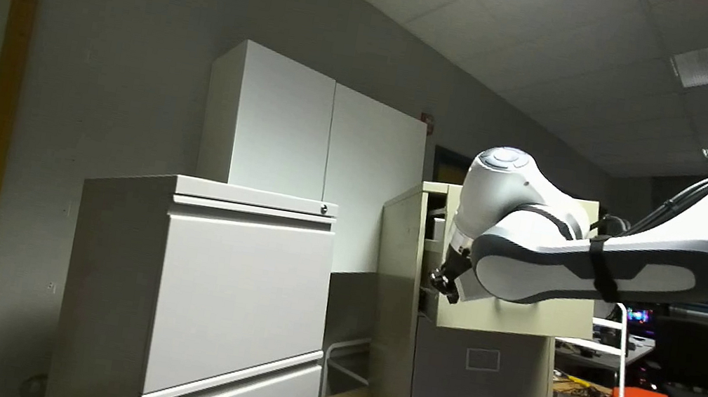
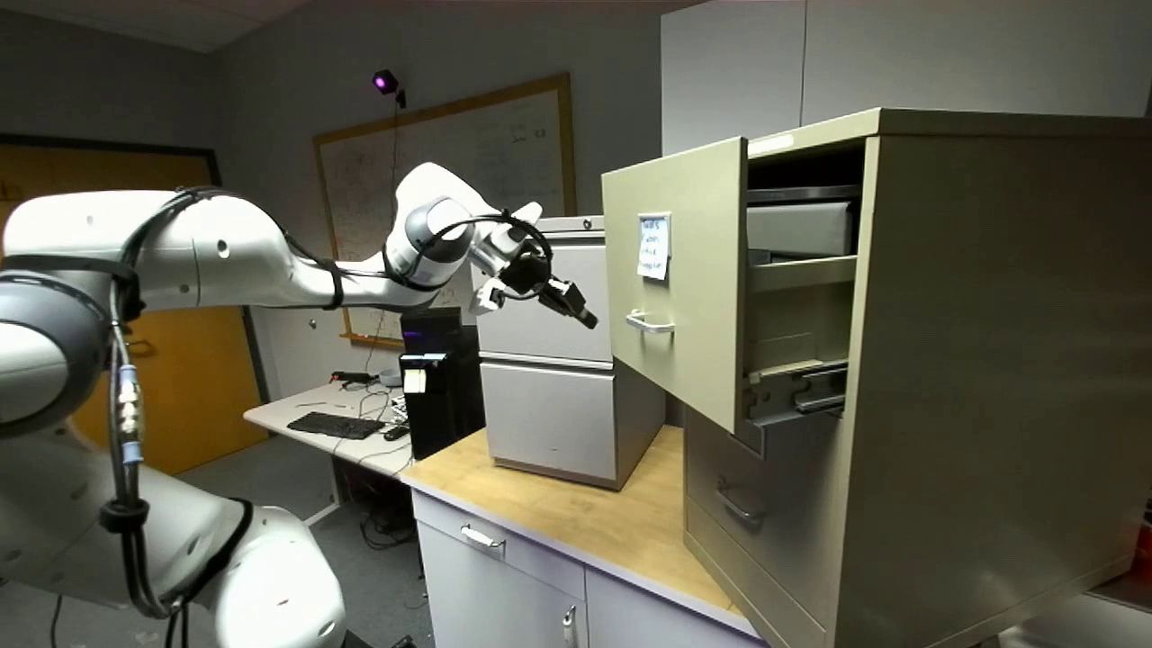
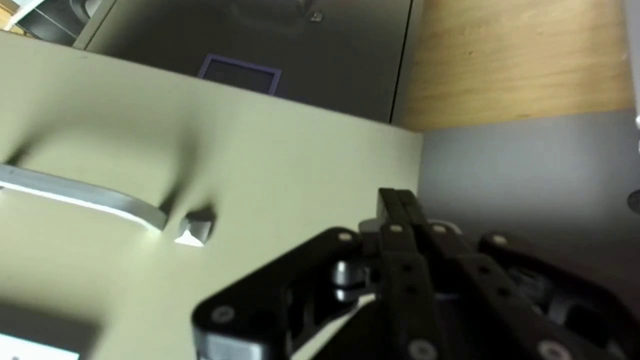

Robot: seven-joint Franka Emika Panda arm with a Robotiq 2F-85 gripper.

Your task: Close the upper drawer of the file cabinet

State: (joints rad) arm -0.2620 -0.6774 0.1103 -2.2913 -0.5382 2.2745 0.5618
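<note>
- Upper drawer [image 2: 682, 283]: open, jutting from the file cabinet [image 2: 985, 360], its front just ahead of the tool [image 3: 398, 196].
- Tool: jaws together, gripping nothing, near the front's side edge.
- Step, probably: lining up; the next move calls for a straight push inward.

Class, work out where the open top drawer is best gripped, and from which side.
Probably by its handle, coming from in front of the top drawer and gripping above and below, since it runs crosswise and stands off the flat front.
</note>
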